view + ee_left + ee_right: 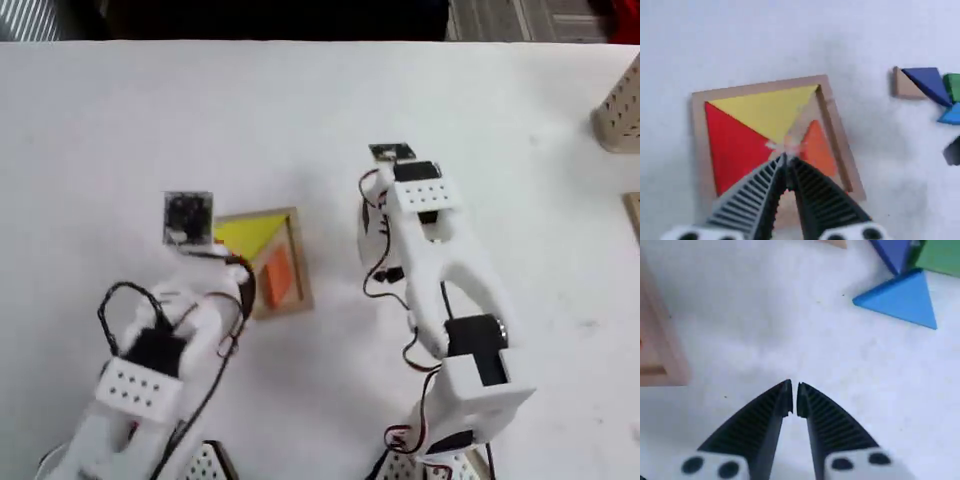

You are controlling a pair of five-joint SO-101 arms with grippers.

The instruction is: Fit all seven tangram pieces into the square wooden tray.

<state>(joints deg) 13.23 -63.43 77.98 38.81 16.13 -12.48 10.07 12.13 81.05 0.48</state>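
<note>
Bare table between tray, loose pieces; left fingers over tray centre.

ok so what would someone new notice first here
The bright pieces in the square wooden tray: a yellow triangle, a red triangle and an orange piece, with the left gripper shut over the spot where they meet. A blue triangle and a green piece lie loose on the white table, beyond the shut right gripper.
</note>
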